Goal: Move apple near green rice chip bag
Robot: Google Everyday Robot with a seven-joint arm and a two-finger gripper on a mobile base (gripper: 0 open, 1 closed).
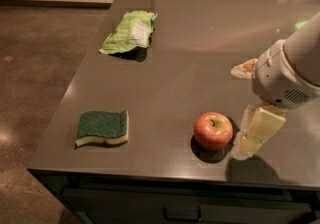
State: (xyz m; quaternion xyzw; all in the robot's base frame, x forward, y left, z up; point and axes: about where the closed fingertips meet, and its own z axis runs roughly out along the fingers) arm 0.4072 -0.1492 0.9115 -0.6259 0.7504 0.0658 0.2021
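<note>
The apple (213,130), red-orange with a short stem, stands near the table's front edge, right of centre. The green rice chip bag (128,32), light green with a white label, lies flat at the far left of the table. My gripper (239,111) comes in from the right and is open and empty. One pale finger (258,130) sits just right of the apple, close to it. The other finger (244,68) is farther back. The apple is far from the bag.
A dark green sponge (103,127) with a yellow underside lies at the front left. The grey table (190,68) has its left edge beside the bag and sponge, with brown floor beyond. A drawer handle (181,214) shows below the front edge.
</note>
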